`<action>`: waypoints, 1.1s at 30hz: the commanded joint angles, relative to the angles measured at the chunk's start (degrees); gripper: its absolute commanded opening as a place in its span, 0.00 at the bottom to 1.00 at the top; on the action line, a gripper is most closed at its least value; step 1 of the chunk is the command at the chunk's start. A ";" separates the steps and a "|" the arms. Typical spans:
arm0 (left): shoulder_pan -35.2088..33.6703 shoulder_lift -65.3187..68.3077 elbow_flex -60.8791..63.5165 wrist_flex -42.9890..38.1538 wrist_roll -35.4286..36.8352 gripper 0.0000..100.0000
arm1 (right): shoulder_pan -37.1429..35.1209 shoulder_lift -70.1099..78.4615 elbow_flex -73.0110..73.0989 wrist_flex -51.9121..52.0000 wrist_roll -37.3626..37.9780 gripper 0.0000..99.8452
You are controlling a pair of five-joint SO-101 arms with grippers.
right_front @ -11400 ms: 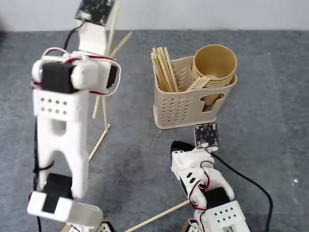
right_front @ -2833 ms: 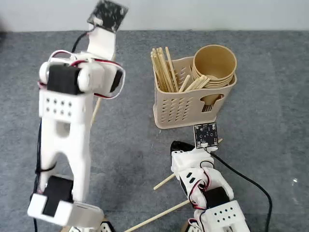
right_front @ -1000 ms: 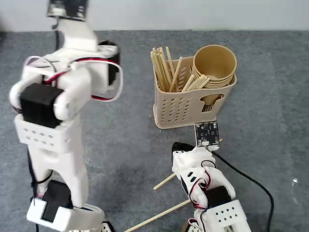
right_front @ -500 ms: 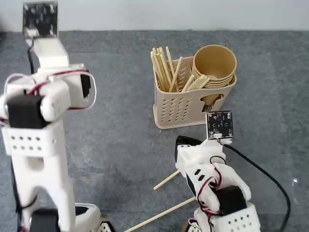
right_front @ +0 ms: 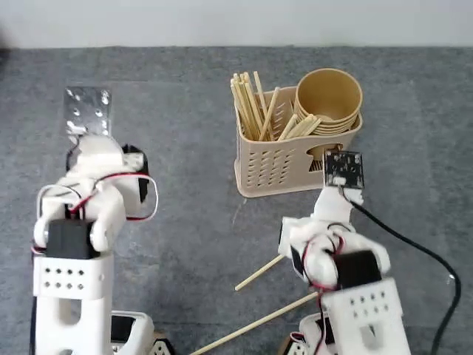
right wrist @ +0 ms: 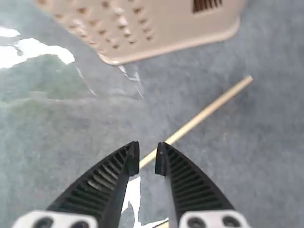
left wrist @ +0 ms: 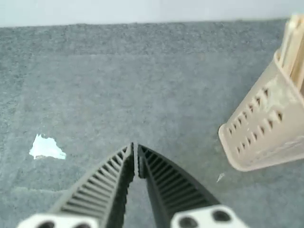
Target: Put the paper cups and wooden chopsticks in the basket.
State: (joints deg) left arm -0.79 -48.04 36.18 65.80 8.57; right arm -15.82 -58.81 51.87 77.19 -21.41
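right hand [right wrist: 146, 153] slightly apart above chopstick [right wrist: 209, 111]; left hand [left wrist: 135, 154] together. lower square across it, pinch mid-length, clear of basket [right wrist: 142, 23].

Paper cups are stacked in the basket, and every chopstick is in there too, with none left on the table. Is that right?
Not quite. The paper cups are stacked in the basket, but not every chopstick is in. Two still lie on the table in front of it: a shorter chopstick and a longer chopstick. The high view shows both.
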 commanded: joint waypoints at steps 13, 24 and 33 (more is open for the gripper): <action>-8.62 -3.08 18.33 -14.51 -1.76 0.01 | 9.36 25.01 -4.84 -10.33 -5.63 0.07; -9.49 -3.08 30.11 -25.23 -1.58 0.01 | 11.91 40.13 -5.27 -21.32 -10.64 0.07; -9.41 -3.08 32.75 -27.08 -1.58 0.01 | 12.09 46.37 -5.27 -27.74 -12.48 0.07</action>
State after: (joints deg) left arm -10.11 -49.27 69.32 40.13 7.25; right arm -4.48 -13.01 50.11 51.08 -33.27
